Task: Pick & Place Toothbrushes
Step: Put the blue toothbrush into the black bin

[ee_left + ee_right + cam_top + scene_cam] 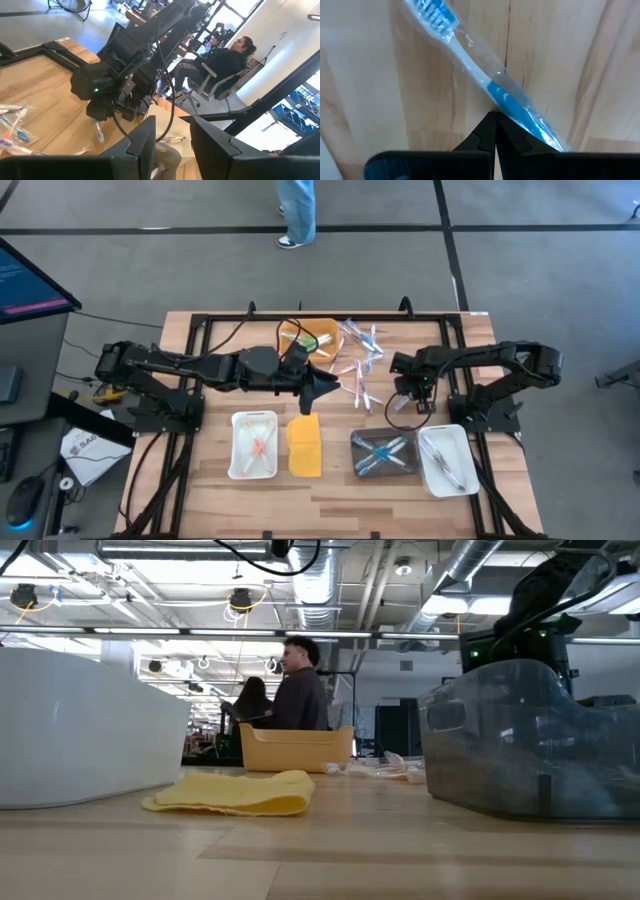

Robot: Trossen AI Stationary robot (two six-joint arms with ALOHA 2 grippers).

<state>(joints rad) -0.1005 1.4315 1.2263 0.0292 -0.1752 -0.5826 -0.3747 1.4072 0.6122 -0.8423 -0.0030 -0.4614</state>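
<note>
A blue toothbrush (470, 65) in a clear wrapper is in my right gripper (493, 116), which is shut and points down over bare wood right of the table's middle (405, 400). The left wrist view shows the same toothbrush (98, 131) slanting down below that gripper. Several wrapped toothbrushes (360, 365) lie loose in a pile on the table's far middle. My left gripper (171, 125) hovers level and high over the table's middle (325, 388), open, with nothing between its fingers. My right gripper pinches the blue toothbrush by its wrapped handle (507, 100), about midway along, between its two fingertips. The fingers come from above, pointing down, and lie across the handle. The bristle end (432, 12) sticks out to one side and the toothbrush slants below the fingers.
Along the near side stand a white tray (238, 465) with pink brushes, a folded yellow cloth (305, 448), a grey tray (360, 468) with blue brushes and a clear tray (465, 480). A yellow tray (290, 330) stands at the far middle. A person stands beyond the far edge.
</note>
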